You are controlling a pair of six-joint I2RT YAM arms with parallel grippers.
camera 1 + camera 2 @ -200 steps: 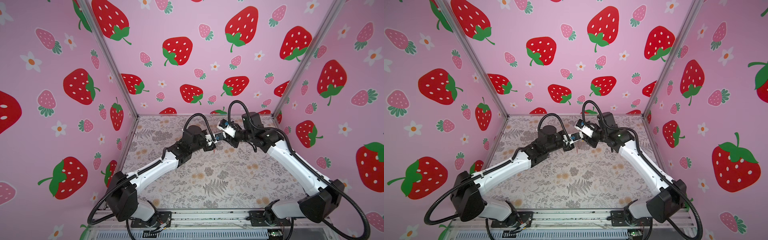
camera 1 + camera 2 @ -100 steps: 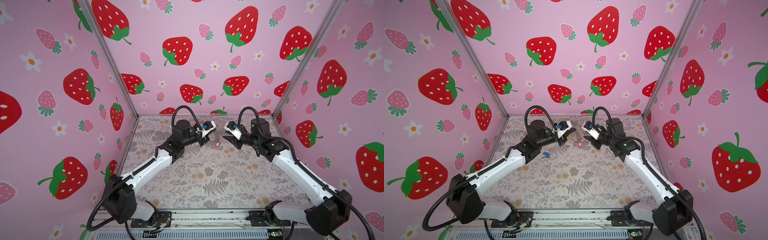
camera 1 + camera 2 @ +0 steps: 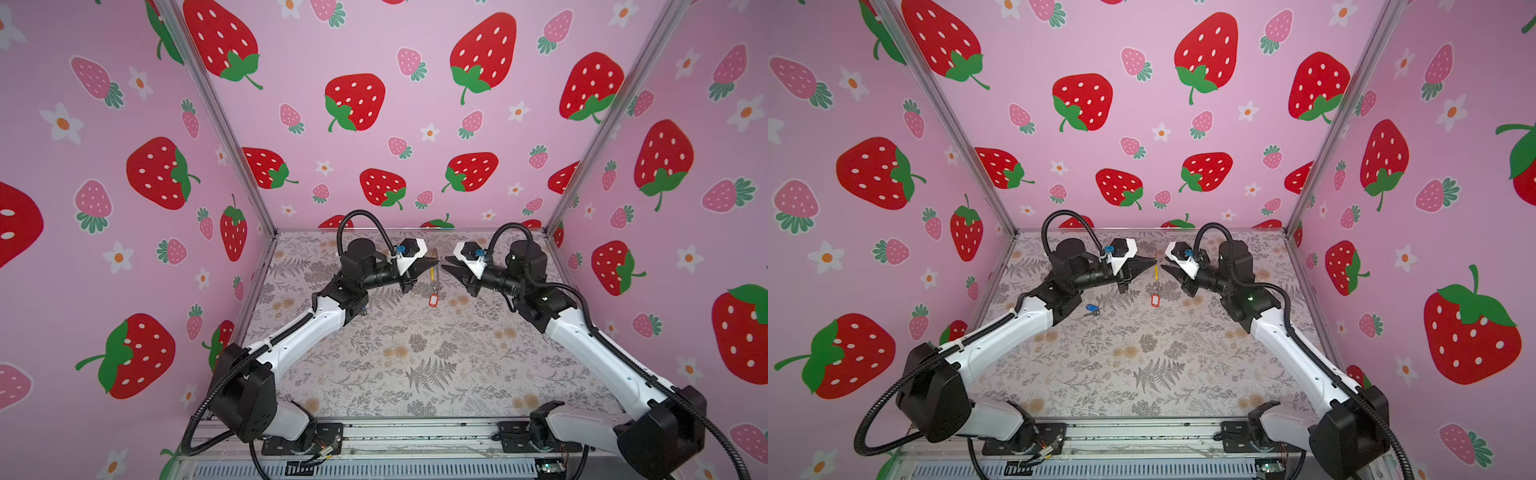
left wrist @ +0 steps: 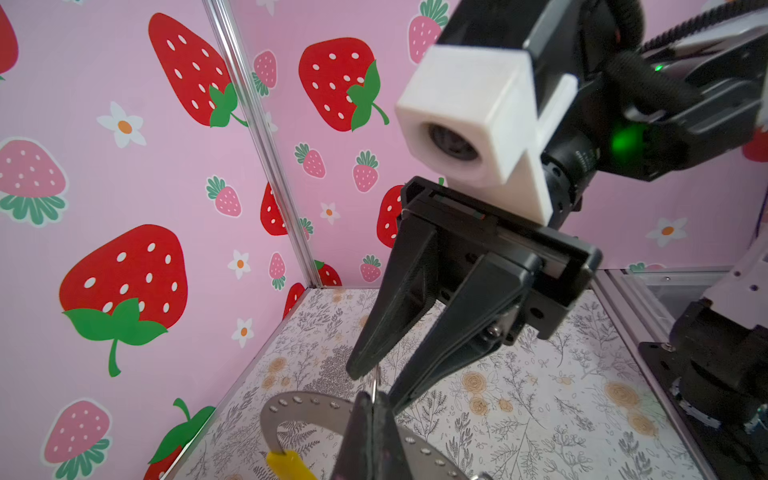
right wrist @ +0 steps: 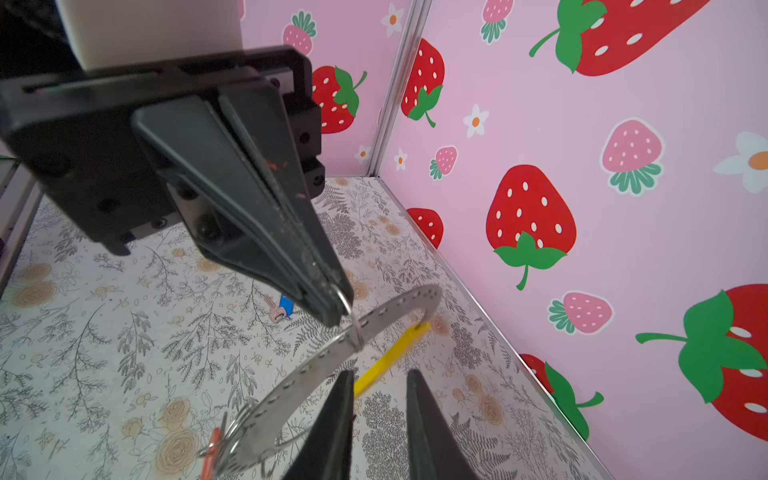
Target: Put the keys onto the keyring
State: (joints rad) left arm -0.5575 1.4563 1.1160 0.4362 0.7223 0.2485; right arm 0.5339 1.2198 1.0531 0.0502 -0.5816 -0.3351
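1. The left end effector (image 5: 332,307) is clamped shut on the keyring (image 5: 399,307), pinching only a thin wire loop (image 5: 344,300) at its top. The keyring dangles and may well swing or slip free.
2. The right end effector (image 4: 376,386), jaws apart and empty, sits just beside the keyring, where a stray nudge could twist it.
3. The red-tagged key (image 3: 434,300) hangs at the keyring's low end and might slide off if the keyring tips.
4. The blue-tagged key (image 3: 1092,308) lies on the worktop (image 3: 415,353), well apart and not yet threaded.

Left gripper (image 5: 338,309) clamped — right gripper (image 4: 374,386) parted
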